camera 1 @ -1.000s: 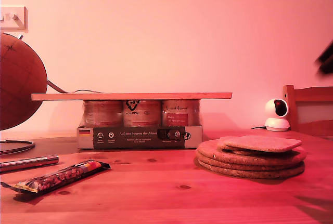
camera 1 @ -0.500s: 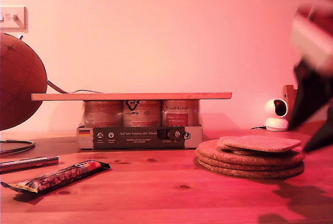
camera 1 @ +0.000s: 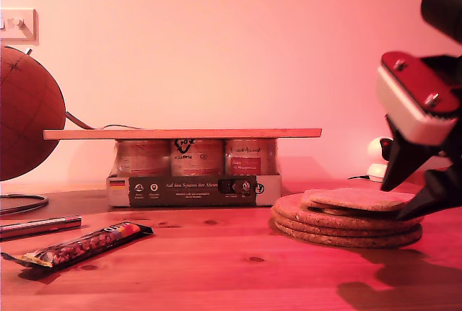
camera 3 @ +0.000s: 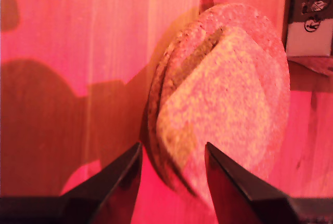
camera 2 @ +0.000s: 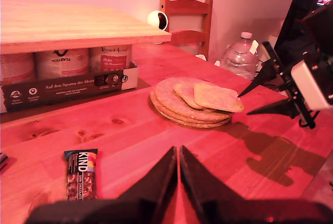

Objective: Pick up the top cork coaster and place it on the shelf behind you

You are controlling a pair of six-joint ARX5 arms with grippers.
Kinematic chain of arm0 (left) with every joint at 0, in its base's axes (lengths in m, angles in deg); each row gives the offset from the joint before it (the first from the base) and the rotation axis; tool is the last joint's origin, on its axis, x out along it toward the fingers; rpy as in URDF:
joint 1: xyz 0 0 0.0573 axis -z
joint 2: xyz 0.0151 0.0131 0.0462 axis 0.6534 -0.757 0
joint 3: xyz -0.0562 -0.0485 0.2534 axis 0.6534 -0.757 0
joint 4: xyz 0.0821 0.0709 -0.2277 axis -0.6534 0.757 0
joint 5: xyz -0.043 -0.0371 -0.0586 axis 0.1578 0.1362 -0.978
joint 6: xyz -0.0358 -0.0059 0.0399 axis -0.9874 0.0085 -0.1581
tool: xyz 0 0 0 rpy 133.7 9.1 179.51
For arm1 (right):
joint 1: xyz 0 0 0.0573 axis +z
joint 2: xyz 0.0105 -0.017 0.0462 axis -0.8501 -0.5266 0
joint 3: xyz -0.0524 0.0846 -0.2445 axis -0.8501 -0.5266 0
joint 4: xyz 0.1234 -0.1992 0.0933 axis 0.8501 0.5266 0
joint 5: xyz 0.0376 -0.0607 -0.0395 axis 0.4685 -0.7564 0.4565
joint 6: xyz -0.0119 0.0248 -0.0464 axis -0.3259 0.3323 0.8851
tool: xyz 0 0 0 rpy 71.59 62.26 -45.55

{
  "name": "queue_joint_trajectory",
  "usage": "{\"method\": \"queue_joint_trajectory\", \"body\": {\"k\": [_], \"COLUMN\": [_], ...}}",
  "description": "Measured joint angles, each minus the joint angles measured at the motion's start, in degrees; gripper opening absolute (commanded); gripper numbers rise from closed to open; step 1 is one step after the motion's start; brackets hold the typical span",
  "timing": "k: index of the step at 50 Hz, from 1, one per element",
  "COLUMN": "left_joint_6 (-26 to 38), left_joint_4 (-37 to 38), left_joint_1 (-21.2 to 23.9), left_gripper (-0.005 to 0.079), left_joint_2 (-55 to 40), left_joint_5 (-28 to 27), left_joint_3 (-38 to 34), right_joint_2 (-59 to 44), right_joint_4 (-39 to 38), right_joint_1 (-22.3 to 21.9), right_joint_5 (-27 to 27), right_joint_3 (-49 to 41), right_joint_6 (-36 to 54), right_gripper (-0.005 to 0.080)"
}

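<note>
Second claw (camera 3: pixel 171 182): jaws parted wide, empty, poised at the near edge of the top coaster (camera 3: pixel 218 104), not touching. Seen at the exterior view's right (camera 1: pixel 415 185), tips either side of the stack's edge.

First claw (camera 2: pixel 178 180): jaws pressed together, empty, low over the worktop (camera 2: pixel 130 130), well apart from the stack.

Top coaster (camera 1: pixel 361 198): uppermost on the round mats (camera 1: pixel 346 228), corner overhanging their rim. Judged light, thin, stiff, grainy, so unlikely to slip; crumbly at edges under hard pinch. Best hold: the overhanging corner, one jaw above, one below.

Shelf (camera 1: pixel 180 133): plank across a jar pack (camera 1: pixel 195 170), bare on top, ample landing room. Open air between stack and shelf.

Snack bar (camera 1: pixel 79 244): on worktop, well clear.
</note>
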Motion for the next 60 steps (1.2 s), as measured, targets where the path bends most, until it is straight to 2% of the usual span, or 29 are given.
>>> {"method": "queue_joint_trajectory", "body": {"k": [8, 20, 26, 45, 60], "left_joint_6": [0.00, 0.00, 0.00, 0.00, 0.00], "left_joint_4": [0.87, 1.01, 1.01, 1.81, 3.26], "left_joint_1": [0.00, 0.00, 0.00, 0.00, 0.00], "left_gripper": [-0.0023, -0.0023, -0.0023, -0.0023, -0.0023], "left_joint_2": [0.00, 0.00, 0.00, 0.00, 0.00], "left_joint_5": [0.20, 0.48, 0.55, 1.95, 2.54], "left_joint_3": [0.00, 0.00, 0.00, 0.00, 0.00], "right_joint_2": [-1.84, -1.88, -1.66, -1.44, 1.95], "right_joint_4": [-1.97, -2.56, -3.43, -6.01, -7.89], "right_joint_1": [0.00, 0.02, 0.94, 6.29, 6.84], "right_joint_5": [0.00, 0.04, -0.15, -8.28, -12.48], "right_joint_3": [0.00, 0.00, 0.00, 0.00, 1.62], "right_joint_6": [0.00, 0.55, 2.86, 3.15, 2.93], "right_gripper": [0.0263, 0.0060, -0.0009, -0.0012, -0.0012]}}
